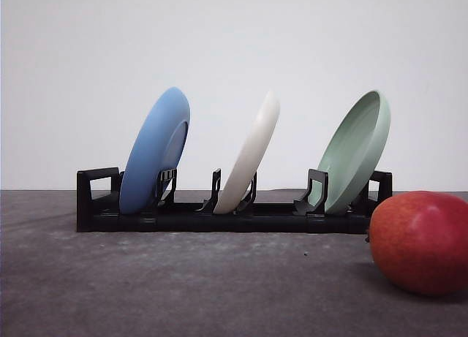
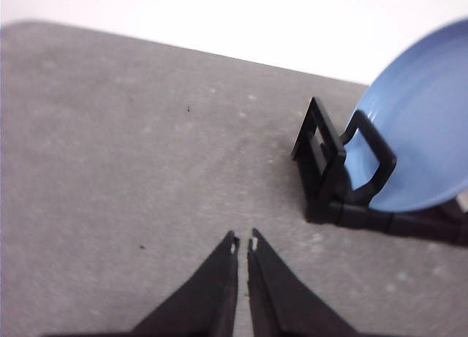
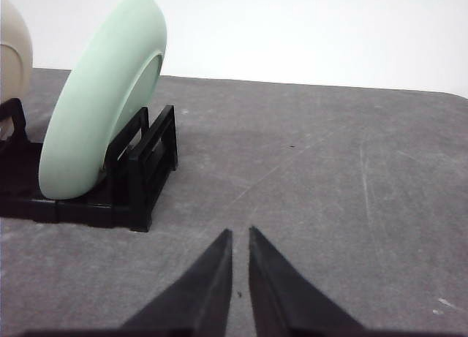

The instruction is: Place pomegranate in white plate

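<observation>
The left hand (image 2: 243, 243) hangs just above the grey counter (image 2: 131, 169) with its two dark fingers pressed almost together, only a hairline slit between the tips, and nothing caught in them. Ahead of it and off to one side stands the end of a black rack (image 2: 333, 172) with the blue plate (image 2: 424, 139) leaning in it.

The right hand (image 3: 239, 236) is likewise drawn together, its fingers nearly meeting over bare counter, gripping nothing. Near it is the other end of the rack, where the pale green plate (image 3: 95, 110) stands tilted in its slot; a sliver of the white plate (image 3: 13, 52) shows at the edge beyond it.

In the front view the rack (image 1: 234, 216) runs across the counter with three plates on edge, all leaning to the right: blue (image 1: 155, 150) on the left, the white plate (image 1: 252, 154) in the middle slot, green (image 1: 355, 150) on the right. The pomegranate (image 1: 420, 242) sits on the counter at the right, nearer the camera than the rack and just beside its right end, well apart from the white plate.
</observation>
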Controlling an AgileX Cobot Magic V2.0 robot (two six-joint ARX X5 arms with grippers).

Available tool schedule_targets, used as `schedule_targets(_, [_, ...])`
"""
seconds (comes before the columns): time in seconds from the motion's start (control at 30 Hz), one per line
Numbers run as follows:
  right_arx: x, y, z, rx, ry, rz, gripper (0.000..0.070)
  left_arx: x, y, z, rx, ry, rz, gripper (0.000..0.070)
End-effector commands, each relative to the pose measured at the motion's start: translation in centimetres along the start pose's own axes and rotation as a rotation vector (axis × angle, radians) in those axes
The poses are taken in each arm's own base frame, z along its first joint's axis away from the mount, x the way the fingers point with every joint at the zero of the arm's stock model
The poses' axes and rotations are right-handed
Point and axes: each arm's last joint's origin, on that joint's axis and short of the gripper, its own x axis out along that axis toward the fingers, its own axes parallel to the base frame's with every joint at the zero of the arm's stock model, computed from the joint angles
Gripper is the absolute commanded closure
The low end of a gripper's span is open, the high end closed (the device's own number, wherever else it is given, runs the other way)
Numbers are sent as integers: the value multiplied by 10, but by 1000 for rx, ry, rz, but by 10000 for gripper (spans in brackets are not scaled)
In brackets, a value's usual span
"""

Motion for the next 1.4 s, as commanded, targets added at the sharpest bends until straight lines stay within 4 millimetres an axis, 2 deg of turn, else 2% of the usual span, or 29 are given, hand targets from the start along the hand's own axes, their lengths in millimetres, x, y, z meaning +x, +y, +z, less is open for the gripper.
schedule_targets(0.0, [0,0,0,17,-9,-3,662,1,1,-3,-122,8,4,700])
schedule_targets(0.23, [-1,0,10,116,-106,3,664,0,-2,7,-167,-97,-31,700])
schedule_targets(0.4, [-3,0,24,205,-220,21,684,-3,-6,25,-154,-263,-86,700])
schedule_targets(0.6, [-14,0,47,244,-223,27,696,-15,-13,51,-133,-339,-109,697])
schedule_targets(0.87, [-40,1,83,264,-44,8,696,-38,-24,87,-96,-125,-35,697])
schedule_targets(1.0, [-46,2,96,239,54,11,696,-43,-28,102,-40,-3,-3,697])
schedule_targets(1.17, [-39,3,104,179,186,51,696,-40,-33,116,35,142,-27,697])
schedule_targets(1.37, [-18,7,101,164,318,179,696,-23,-37,127,74,267,-91,697])
